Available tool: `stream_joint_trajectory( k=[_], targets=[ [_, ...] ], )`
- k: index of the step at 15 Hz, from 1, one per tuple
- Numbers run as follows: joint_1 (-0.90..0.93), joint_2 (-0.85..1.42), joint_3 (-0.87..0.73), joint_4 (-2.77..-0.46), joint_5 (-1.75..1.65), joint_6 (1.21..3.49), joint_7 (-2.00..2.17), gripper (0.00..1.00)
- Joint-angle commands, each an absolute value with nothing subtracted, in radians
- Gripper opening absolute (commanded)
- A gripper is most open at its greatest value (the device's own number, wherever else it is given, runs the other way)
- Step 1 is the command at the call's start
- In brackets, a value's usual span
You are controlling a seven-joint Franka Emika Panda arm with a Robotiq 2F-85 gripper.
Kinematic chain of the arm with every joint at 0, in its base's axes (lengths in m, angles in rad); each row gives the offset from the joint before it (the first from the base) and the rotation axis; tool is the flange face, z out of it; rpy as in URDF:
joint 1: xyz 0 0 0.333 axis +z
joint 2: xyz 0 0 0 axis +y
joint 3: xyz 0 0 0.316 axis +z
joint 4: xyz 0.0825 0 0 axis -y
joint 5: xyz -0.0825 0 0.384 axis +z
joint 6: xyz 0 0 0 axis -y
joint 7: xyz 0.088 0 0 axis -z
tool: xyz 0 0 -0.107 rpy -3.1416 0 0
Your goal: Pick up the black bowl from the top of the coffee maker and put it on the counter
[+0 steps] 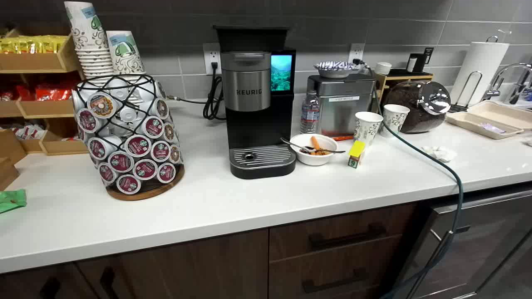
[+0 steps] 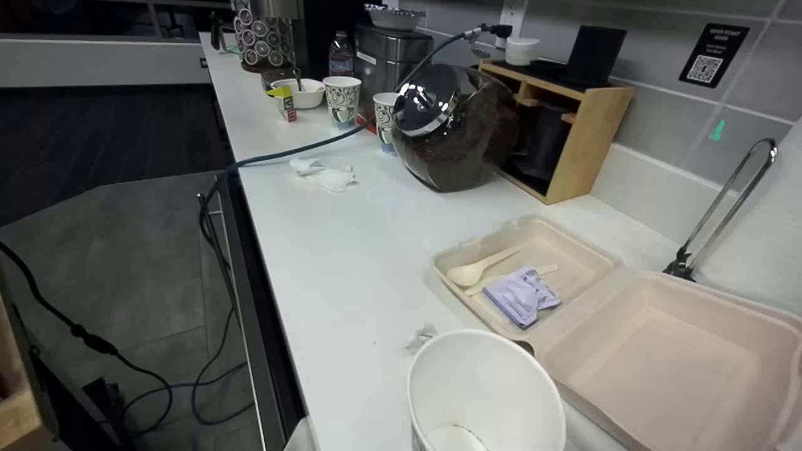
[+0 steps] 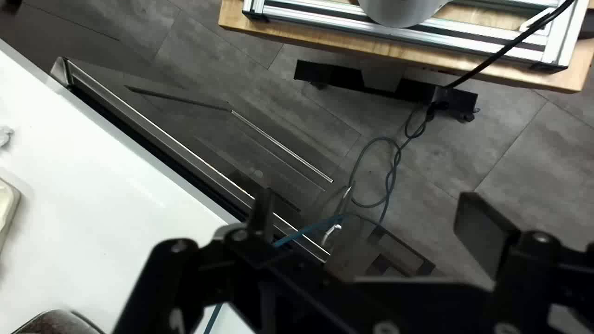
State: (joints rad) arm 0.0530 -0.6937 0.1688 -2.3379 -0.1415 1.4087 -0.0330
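The black bowl (image 1: 251,38) sits on top of the tall coffee maker (image 1: 253,128) in an exterior view. The coffee maker's lower part also shows at the far end in an exterior view (image 2: 313,41), where its top is cut off and the bowl is out of view. The white counter (image 1: 208,207) runs under it; it also shows in an exterior view (image 2: 326,250) and in the wrist view (image 3: 106,208). My gripper (image 3: 371,218) is open and empty in the wrist view, above the floor and the counter's edge. It shows in neither exterior view, and is away from the bowl.
A pod carousel (image 1: 129,137) stands beside the coffee maker. A white bowl (image 1: 314,159) with spoons, paper cups (image 1: 368,126), a small yellow-topped box (image 1: 355,154) and a steel machine (image 1: 345,108) stand on its other side. A blue-green cable (image 1: 440,162) crosses the counter.
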Motion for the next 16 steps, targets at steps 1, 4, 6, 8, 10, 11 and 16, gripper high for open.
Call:
stream_joint_trajectory(
  k=[1,4,6,8,10,11,16],
  targets=[
    [0.083,-0.689,0.148,-2.335,-0.151,1.404,-0.018,1.00],
    [0.083,-0.689,0.148,-2.335,-0.151,1.404,-0.018,1.00],
    [0.083,-0.689,0.148,-2.335,-0.151,1.404,-0.018,1.00],
    [0.083,-0.689,0.148,-2.335,-0.151,1.404,-0.018,1.00],
    [0.083,-0.689,0.148,-2.335,-0.151,1.404,-0.018,1.00],
    [0.076,-0.679,0.150,-2.326,-0.137,1.415,0.006,1.00],
    [0.017,-0.447,0.177,-2.120,-0.019,1.524,0.285,1.00]
  ],
)
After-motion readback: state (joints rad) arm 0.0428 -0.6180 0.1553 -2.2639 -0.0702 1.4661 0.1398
